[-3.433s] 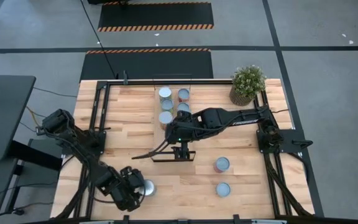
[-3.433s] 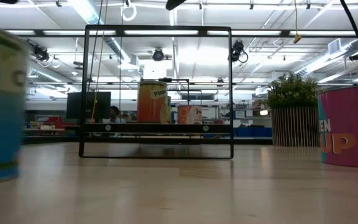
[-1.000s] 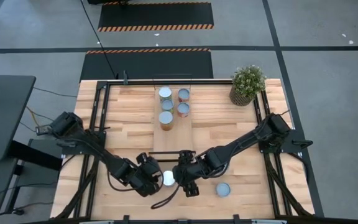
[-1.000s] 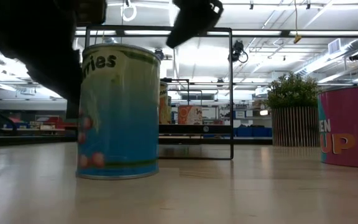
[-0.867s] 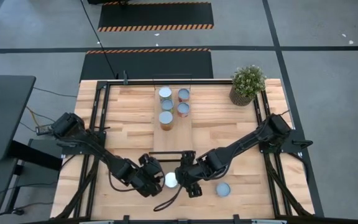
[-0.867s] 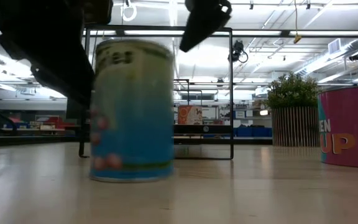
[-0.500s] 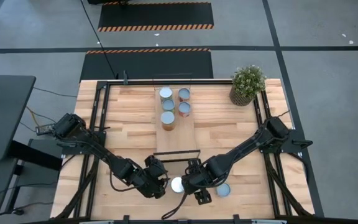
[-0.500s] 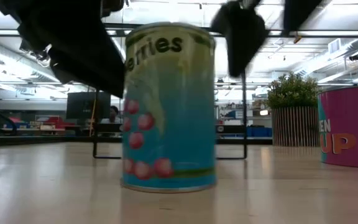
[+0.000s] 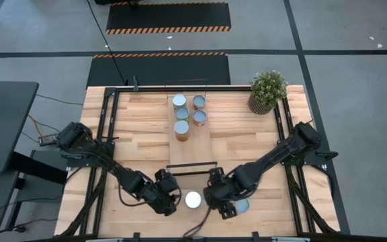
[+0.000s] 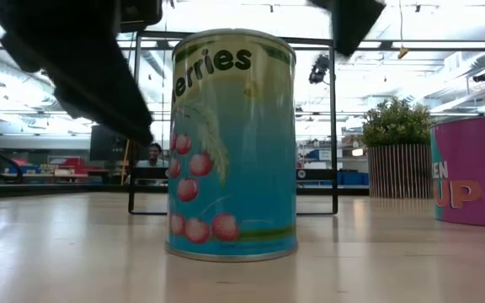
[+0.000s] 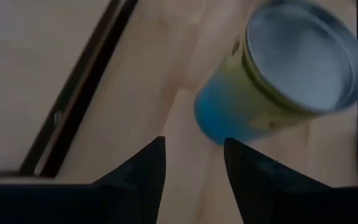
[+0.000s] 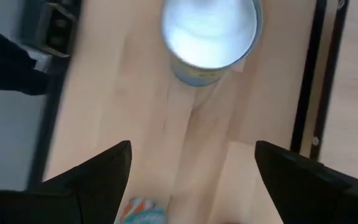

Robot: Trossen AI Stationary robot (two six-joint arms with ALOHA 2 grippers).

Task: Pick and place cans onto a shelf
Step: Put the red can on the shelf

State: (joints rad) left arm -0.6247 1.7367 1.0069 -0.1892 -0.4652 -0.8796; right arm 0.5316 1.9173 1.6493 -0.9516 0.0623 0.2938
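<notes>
A blue can (image 9: 193, 199) with a white top stands upright near the table's near edge; it also shows close up in the low view (image 10: 232, 143). My left gripper (image 9: 172, 200) stands just left of it, open by a narrow gap (image 11: 194, 142), with the can (image 11: 291, 74) beyond its fingertips. My right gripper (image 9: 224, 207) hangs wide open (image 12: 192, 149) just right of the can (image 12: 210, 37), above the table. The shelf (image 9: 191, 148) lies in the table's middle, with several cans (image 9: 181, 114) standing on its far end. My left gripper has one fingertip (image 11: 229, 149) right beside the blue can's lower side (image 11: 211, 132). I cannot tell whether it touches. The can stands on its base on the table.
A second can (image 9: 243, 206) stands partly under my right arm; in the low view it shows pink at the right (image 10: 474, 168). A potted plant (image 9: 267, 91) is at the far right corner. The shelf's black wire frame (image 10: 333, 126) stands behind the blue can.
The blue can has slid upright toward the table's right with my left gripper close behind it, then come to rest. My right gripper has gone toward the near right, from over the table's middle to just right of the blue can, staying wide open.
</notes>
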